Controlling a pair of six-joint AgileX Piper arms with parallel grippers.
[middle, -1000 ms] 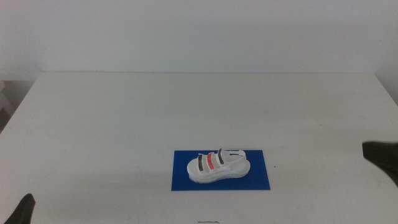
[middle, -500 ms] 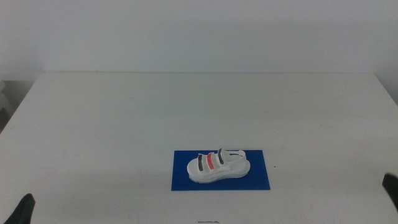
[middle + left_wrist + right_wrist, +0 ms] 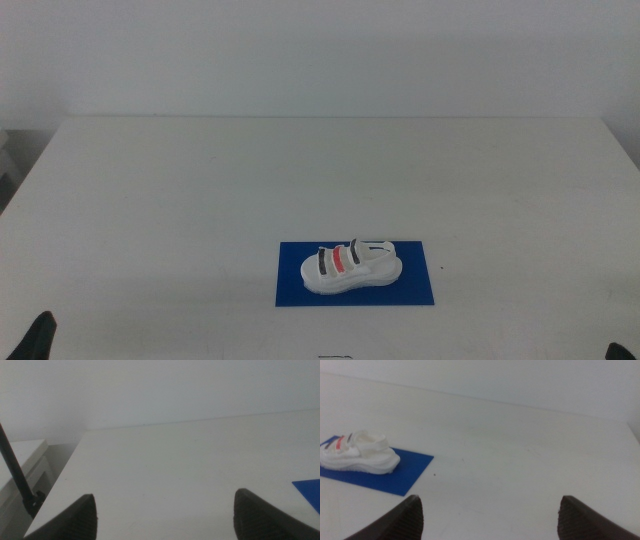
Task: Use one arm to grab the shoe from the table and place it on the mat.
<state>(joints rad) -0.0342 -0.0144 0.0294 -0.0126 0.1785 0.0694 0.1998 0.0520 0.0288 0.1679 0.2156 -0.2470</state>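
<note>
The white shoe [image 3: 350, 267] with two dark straps and one red strap lies on the blue mat [image 3: 420, 290] near the table's front, in the middle view. It also shows in the right wrist view [image 3: 357, 453], lying on the mat [image 3: 405, 475]. My right gripper [image 3: 487, 515] is open and empty, well away from the shoe to its right, and barely shows in the middle view's bottom right corner. My left gripper [image 3: 162, 512] is open and empty at the front left corner of the table [image 3: 200, 190]; one dark fingertip [image 3: 40, 338] shows there. A corner of the mat [image 3: 310, 489] shows in the left wrist view.
The table's left edge [image 3: 65, 475] drops off beside a pale surface with a thin black rod [image 3: 15, 472]. A white wall stands behind the table's far edge.
My right gripper has pulled back from the table's right side, down and out toward the bottom right corner of the middle view. The shoe and mat have not moved.
</note>
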